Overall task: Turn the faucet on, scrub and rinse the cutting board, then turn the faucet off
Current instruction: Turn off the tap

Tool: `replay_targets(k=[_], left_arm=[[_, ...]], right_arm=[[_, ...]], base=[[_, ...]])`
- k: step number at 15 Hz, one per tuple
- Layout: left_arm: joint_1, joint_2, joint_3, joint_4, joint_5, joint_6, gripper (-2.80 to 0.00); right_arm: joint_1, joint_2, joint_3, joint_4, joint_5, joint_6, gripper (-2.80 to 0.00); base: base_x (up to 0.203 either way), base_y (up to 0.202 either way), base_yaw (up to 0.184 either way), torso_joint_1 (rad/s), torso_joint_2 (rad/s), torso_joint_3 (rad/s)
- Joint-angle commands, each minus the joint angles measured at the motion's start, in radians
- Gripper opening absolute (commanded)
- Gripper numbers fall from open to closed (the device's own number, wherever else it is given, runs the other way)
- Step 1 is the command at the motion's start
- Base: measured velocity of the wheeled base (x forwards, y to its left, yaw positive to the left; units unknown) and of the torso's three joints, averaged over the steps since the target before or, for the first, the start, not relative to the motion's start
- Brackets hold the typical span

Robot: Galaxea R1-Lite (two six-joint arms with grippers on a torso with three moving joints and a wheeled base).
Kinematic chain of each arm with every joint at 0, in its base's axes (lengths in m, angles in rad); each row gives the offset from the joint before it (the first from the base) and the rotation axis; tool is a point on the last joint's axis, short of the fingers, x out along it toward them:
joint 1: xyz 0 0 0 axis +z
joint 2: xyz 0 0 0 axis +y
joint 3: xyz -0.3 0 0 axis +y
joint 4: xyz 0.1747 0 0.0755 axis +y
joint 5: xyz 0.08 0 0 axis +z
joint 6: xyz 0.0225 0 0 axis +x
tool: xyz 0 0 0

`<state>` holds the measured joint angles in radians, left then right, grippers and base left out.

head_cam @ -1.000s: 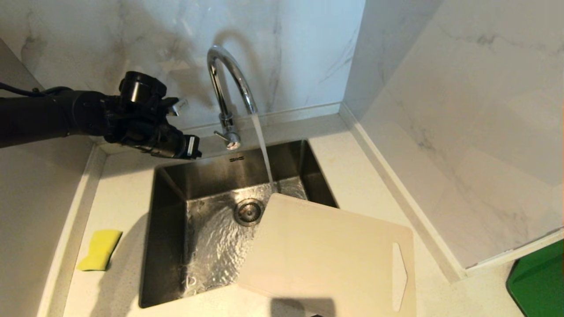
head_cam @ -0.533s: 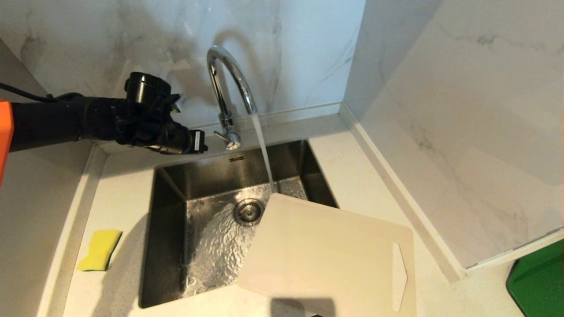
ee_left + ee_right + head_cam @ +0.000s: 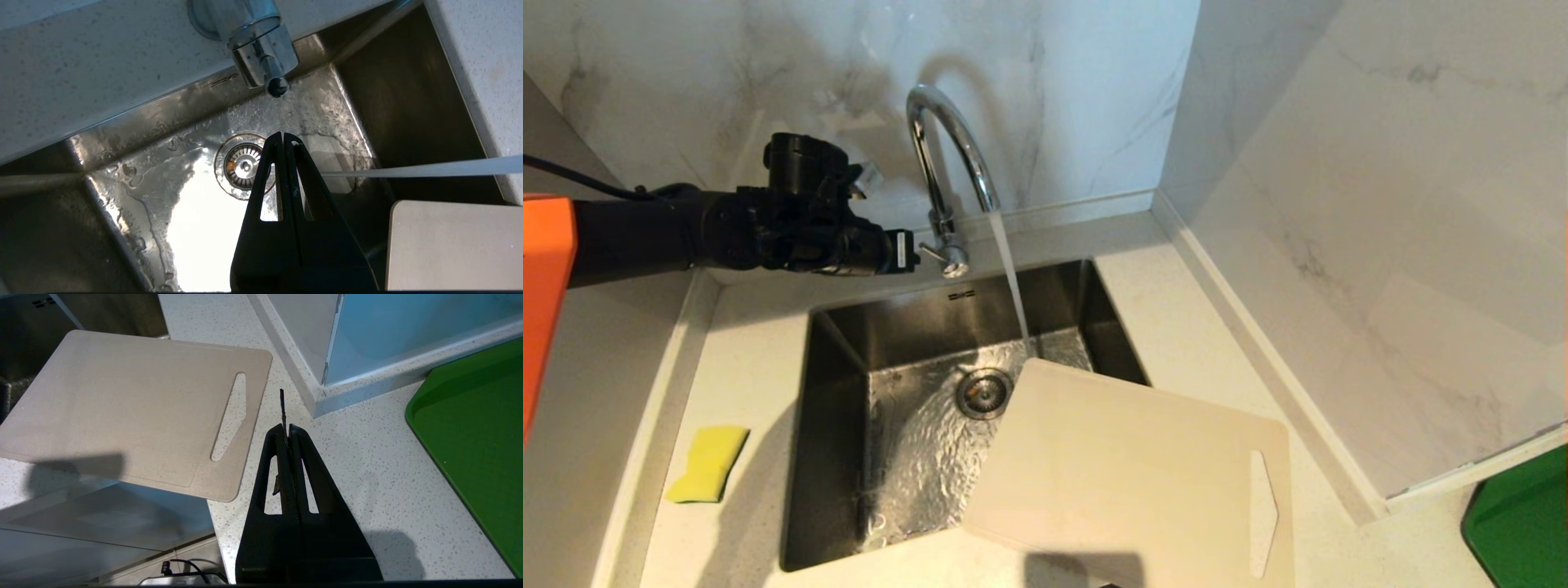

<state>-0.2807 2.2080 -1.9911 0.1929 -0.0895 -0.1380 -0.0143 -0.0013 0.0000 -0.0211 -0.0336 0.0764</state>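
The chrome faucet (image 3: 947, 147) arches over the steel sink (image 3: 837, 457), and water (image 3: 1011, 286) runs from its spout into the basin. My left gripper (image 3: 907, 251) is shut and empty, tilted steeply down just left of the small side lever (image 3: 946, 256); whether it touches the lever I cannot tell. In the left wrist view the shut fingertips (image 3: 284, 139) sit a short way from the lever's end (image 3: 277, 85). The cream cutting board (image 3: 1127, 474) lies flat over the sink's front right corner. My right gripper (image 3: 288, 430) is shut beside the board's handle slot (image 3: 231, 416).
A yellow sponge (image 3: 707, 463) lies on the counter left of the sink. A green tray (image 3: 1523, 523) sits at the far right. Marble walls close in behind and on the right. The drain (image 3: 984, 393) is wet.
My left gripper has moved right toward the faucet's lever and turned a little. Water, board and sponge are as before.
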Motion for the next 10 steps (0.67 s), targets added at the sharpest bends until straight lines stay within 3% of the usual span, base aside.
replay_targets(k=[1,10], left_arm=[[-0.002,0.018,0.000,-0.026,0.005,-0.003,-2.80],[-0.002,0.060,0.000,-0.143,0.043,-0.003,-2.80]], right_arm=[[0.000,0.000,0.000,0.000,0.000,0.000,-2.80],[0.000,0.000,-0.001,0.000,0.000,0.000,-2.80]], base=[[0.000,0.000,0.000,0.000,0.00,0.000],[0.000,0.000,0.000,0.000,0.00,0.000]])
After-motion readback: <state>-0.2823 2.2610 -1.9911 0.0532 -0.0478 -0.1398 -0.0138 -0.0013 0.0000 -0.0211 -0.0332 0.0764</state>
